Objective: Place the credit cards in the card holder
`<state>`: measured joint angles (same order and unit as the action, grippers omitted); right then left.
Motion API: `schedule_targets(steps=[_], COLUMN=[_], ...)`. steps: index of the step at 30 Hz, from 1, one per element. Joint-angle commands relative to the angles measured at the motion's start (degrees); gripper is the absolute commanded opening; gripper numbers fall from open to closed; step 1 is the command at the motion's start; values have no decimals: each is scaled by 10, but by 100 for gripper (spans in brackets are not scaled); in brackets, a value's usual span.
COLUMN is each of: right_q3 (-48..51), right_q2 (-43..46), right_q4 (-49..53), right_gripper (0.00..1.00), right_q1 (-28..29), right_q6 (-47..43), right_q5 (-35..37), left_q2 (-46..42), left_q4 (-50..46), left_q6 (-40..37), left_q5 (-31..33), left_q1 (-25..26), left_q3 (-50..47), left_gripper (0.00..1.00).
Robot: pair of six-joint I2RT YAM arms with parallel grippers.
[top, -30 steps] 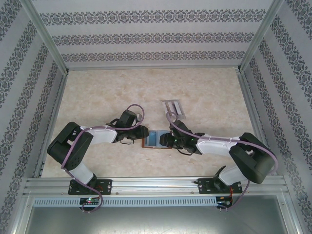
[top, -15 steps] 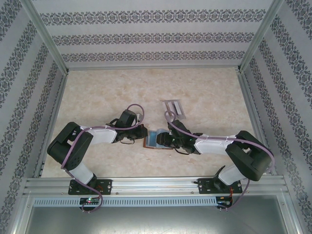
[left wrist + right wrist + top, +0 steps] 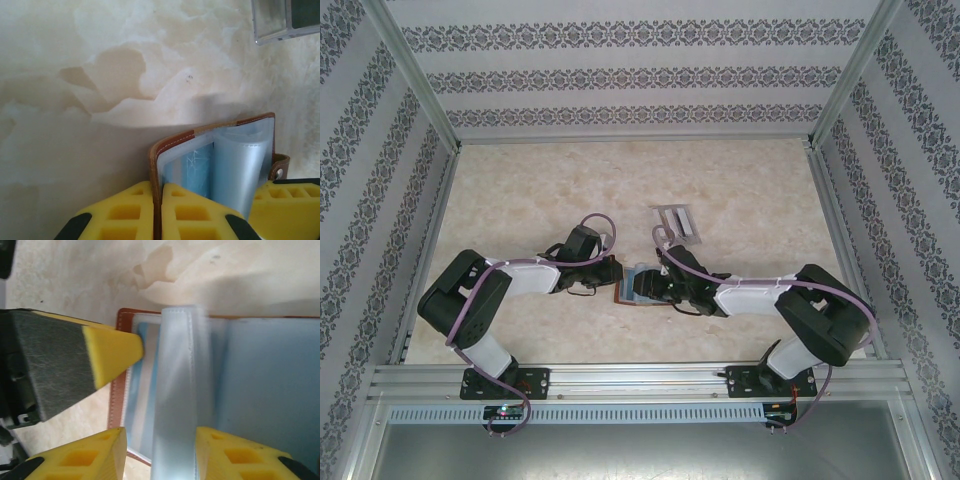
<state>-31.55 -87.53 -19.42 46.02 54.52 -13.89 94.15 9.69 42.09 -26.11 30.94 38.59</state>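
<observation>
At centre of tabletop (image 3: pixel 520 190), card holder (image 3: pixel 638 288) lies open. Left gripper (image 3: pixel 157 195) clenched on its brown cover edge. Right gripper (image 3: pixel 160 440) straddles blurred pale strip (image 3: pixel 177 390), card or sleeve unclear; grasp cannot tell.

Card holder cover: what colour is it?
The card holder is reddish-brown, clearest in the left wrist view.

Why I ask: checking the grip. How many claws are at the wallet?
2. The left claw is shut on the wallet at its cover edge; the right claw straddles a clear inner sleeve.
</observation>
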Motion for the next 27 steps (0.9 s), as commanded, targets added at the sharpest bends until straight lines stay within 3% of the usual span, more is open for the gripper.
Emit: schedule_targets(steps=[1,15,19,27], right_q3=[-21,-52,-41,14], right_q2=[-13,-49,-33,35], right_q4=[-44,-57,-15,63], right_gripper=[42,42,41,42], right_q1=[7,13,10,10], right_q6=[14,16,24,27], right_q5=[-32,-63,-32,63], left_q2=[12,9,-11,-69], left_q4=[-25,-31,-44,-86], left_q6=[-5,-6,-11,-36], left_q5=[5,18,42,98], left_q1=[-2,-2,-3,-4], left_q3=[-1,0,-5,-10], left_gripper=[10,17,30,37])
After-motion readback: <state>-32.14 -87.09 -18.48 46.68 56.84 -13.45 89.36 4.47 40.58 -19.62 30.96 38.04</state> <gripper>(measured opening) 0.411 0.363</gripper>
